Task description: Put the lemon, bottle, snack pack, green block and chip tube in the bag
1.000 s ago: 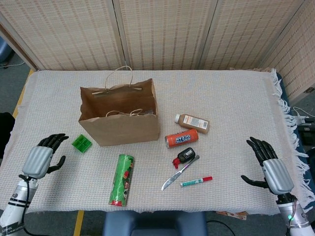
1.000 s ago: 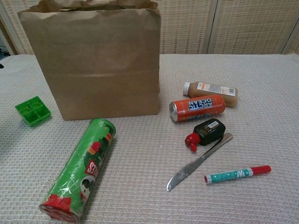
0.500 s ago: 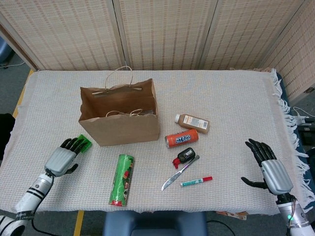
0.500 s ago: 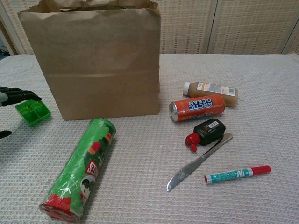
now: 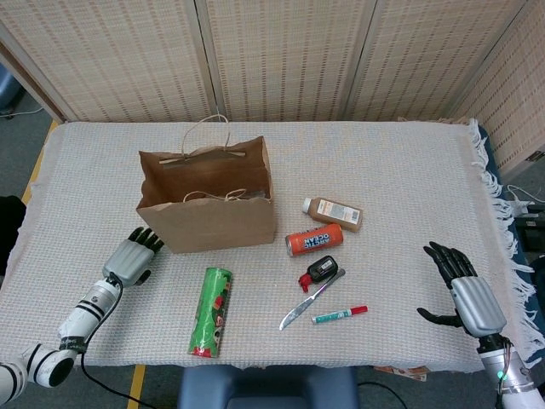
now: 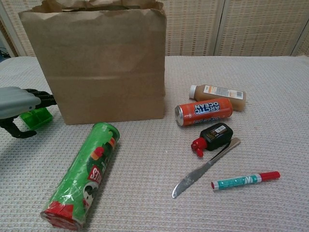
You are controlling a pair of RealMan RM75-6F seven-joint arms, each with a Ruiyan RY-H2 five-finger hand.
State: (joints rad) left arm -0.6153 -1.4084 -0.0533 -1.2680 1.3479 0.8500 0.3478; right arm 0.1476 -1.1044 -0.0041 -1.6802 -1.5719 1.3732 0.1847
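The brown paper bag (image 5: 213,223) stands open at the table's left centre. My left hand (image 5: 133,258) lies over the green block (image 6: 37,118) just left of the bag. In the chest view the fingers (image 6: 41,98) reach past the block's top and the thumb curves down in front of it, without closing on it. The green chip tube (image 5: 211,310) lies in front of the bag. The brown bottle (image 5: 333,211) lies to the bag's right. My right hand (image 5: 464,290) hovers open at the right edge. No lemon or snack pack shows.
An orange can (image 5: 314,239), a small black bottle with a red cap (image 5: 319,273), a table knife (image 5: 311,298) and a marker (image 5: 339,314) lie right of the bag. The table's cloth has a fringed right edge (image 5: 498,204).
My left hand has moved right and forward from the table's left edge and now covers the green block. The right hand has barely shifted.
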